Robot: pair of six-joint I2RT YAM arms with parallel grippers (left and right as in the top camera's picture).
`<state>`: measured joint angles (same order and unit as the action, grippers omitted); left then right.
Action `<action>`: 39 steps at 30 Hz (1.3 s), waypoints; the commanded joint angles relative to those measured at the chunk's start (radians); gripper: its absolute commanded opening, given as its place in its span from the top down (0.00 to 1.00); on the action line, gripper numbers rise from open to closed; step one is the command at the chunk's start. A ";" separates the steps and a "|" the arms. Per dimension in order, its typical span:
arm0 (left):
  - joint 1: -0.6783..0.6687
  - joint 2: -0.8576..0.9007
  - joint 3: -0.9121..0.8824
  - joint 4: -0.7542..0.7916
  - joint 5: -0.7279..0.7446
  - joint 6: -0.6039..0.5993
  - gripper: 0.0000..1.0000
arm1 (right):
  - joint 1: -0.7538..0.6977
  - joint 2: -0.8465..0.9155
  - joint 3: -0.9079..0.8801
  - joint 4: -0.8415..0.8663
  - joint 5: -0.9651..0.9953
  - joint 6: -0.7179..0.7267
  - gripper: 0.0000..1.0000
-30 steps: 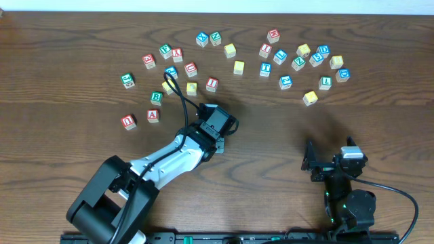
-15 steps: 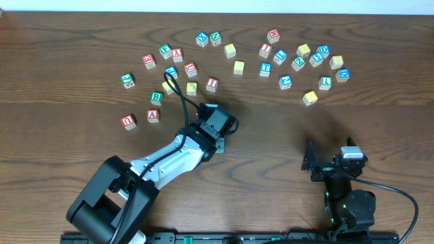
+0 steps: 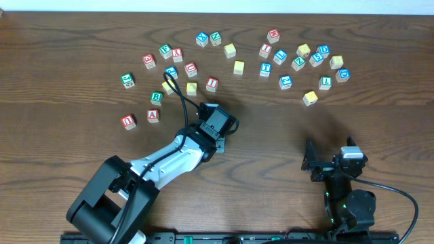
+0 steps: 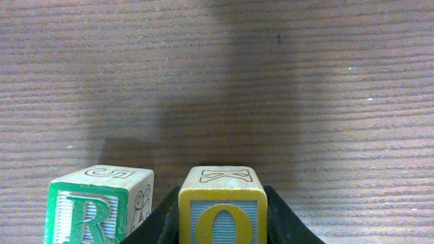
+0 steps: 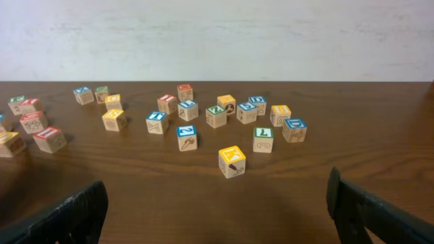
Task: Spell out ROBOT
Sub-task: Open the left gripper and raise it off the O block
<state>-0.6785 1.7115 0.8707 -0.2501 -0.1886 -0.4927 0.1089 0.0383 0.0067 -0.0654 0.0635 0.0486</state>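
The yellow O cube is clamped between the jaws of the left gripper at the bottom centre of the left wrist view. The green R cube is seen just beside it on the left, with a narrow gap between them and their lettered faces in line. A release is judged to be next. The green B cube lies in the upper-left scatter, nearer the left arm. The right gripper is spread wide and empty. No containers are seen.

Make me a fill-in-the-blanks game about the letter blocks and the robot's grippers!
The left gripper grips a yellow-lettered cube showing ___.
Beside it stands a green-lettered cube showing ___.
The right gripper has its jaws wide ___.
Missing words: O; R; open.
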 commanded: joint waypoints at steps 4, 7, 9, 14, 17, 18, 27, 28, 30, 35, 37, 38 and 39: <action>0.004 0.012 -0.015 -0.002 -0.002 0.010 0.89 | 0.006 -0.001 -0.001 -0.003 0.008 0.014 0.01; 0.004 0.012 -0.015 -0.003 -0.002 0.010 0.77 | 0.006 -0.001 -0.001 -0.003 0.008 0.014 0.01; 0.004 0.012 -0.015 -0.005 -0.002 0.010 0.77 | 0.006 -0.001 -0.001 -0.003 0.008 0.014 0.01; 0.004 0.012 -0.015 -0.006 -0.002 0.010 0.66 | 0.006 -0.001 -0.001 -0.003 0.008 0.014 0.01; 0.004 0.012 -0.015 -0.006 -0.002 0.010 0.64 | 0.006 -0.001 -0.001 -0.003 0.008 0.014 0.01; 0.004 0.012 -0.015 -0.006 -0.002 0.010 0.60 | 0.006 -0.001 -0.001 -0.003 0.008 0.014 0.01; 0.004 0.012 -0.015 -0.005 -0.002 0.010 0.57 | 0.006 0.003 -0.001 -0.003 0.008 0.014 0.01; 0.004 0.012 -0.015 -0.005 -0.002 0.010 0.57 | 0.006 0.003 -0.001 -0.003 0.008 0.014 0.01; 0.004 0.012 -0.015 -0.002 -0.002 0.010 0.57 | 0.006 0.004 -0.001 -0.003 0.008 0.014 0.01; 0.004 0.011 -0.014 0.005 -0.002 0.011 0.54 | 0.006 0.004 -0.001 -0.003 0.008 0.014 0.01; 0.004 0.011 -0.014 0.006 -0.002 0.014 0.53 | 0.006 0.005 -0.001 -0.003 0.008 0.014 0.01; 0.004 0.011 -0.013 0.006 -0.002 0.015 0.53 | 0.006 0.005 -0.001 -0.003 0.008 0.014 0.01; 0.004 0.011 -0.012 0.005 -0.002 0.019 0.54 | 0.006 0.006 -0.001 -0.003 0.008 0.014 0.01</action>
<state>-0.6785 1.7115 0.8707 -0.2447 -0.1852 -0.4919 0.1089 0.0383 0.0067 -0.0654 0.0639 0.0490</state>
